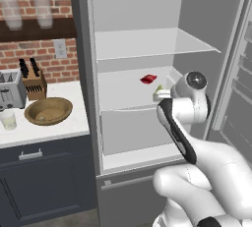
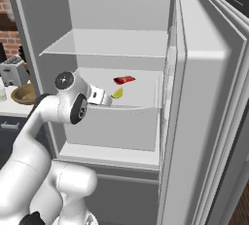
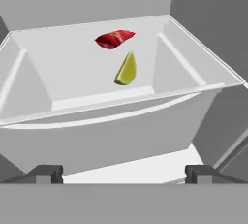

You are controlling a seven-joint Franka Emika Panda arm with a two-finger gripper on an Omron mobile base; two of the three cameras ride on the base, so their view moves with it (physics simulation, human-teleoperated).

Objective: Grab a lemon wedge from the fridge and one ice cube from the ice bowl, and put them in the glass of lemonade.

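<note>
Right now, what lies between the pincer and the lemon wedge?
In the hand view, the white drawer's front rim lies between the open pincer and the lemon wedge.

Arm bent, reaching fwd into fridge (image 1: 83, 73).
Gripper (image 3: 124, 173) at mid-shelf height, just in front of the shelf edge, jaws wide apart, nothing btwn them.

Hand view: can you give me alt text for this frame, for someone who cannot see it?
A small yellow-green lemon wedge lies in a white fridge drawer, close to a flat red item just beyond it. The open gripper hangs short of the drawer's front edge, its two dark fingertips spread wide and holding nothing.
</note>
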